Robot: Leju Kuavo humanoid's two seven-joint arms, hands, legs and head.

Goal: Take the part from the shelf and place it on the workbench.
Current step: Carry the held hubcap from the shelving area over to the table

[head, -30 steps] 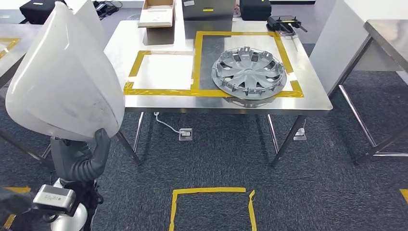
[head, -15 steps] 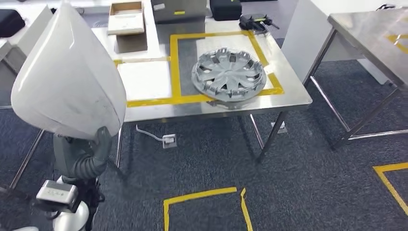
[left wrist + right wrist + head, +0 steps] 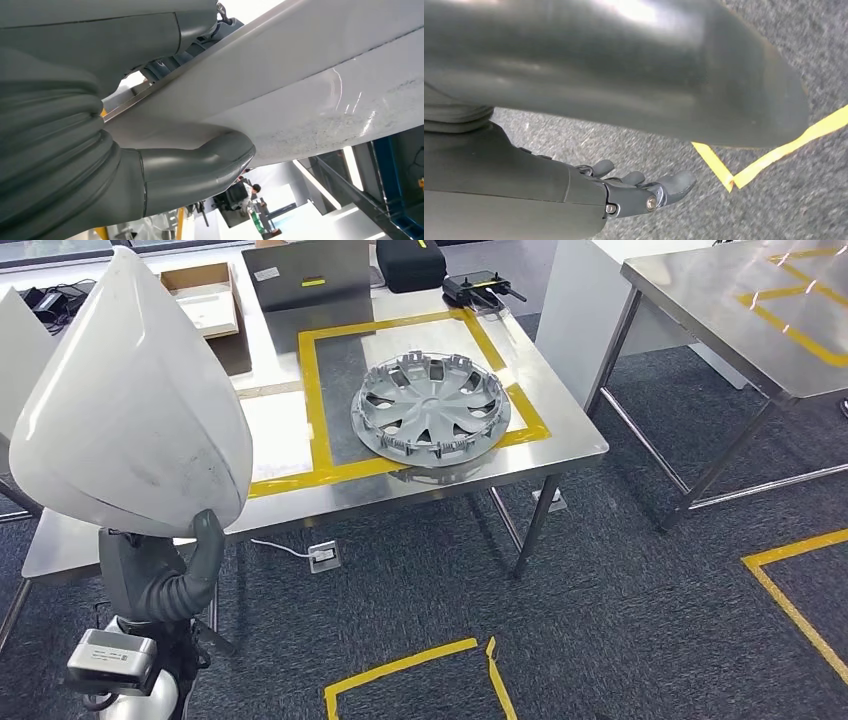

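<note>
Holding a large white part (image 3: pixel 135 400) up at the robot's left side, the left hand (image 3: pixel 175 575) had its thick grey thumb (image 3: pixel 200 170) pressed against the part's smooth, scuffed surface; the fingers on the far side were hidden. The part blocked much of the head view's left, covering part of the left side of the steel worktop (image 3: pixel 560 430). On that worktop a silver wheel cover (image 3: pixel 430 408) lay inside a square of yellow tape (image 3: pixel 312 390), its near edge over the tape line. Behind it stood an open cardboard box (image 3: pixel 203 298), a grey case (image 3: pixel 310 272), a black case (image 3: pixel 410 262) and a small black device (image 3: pixel 475 288). A white cable ran to a floor socket (image 3: pixel 323 556) under the worktop. A second steel table (image 3: pixel 740 310) stood well apart on the right, across dark carpet (image 3: pixel 620 590) marked with yellow tape corners. The right hand (image 3: pixel 639 192) hung over the carpet, its fingers apart and holding nothing.
</note>
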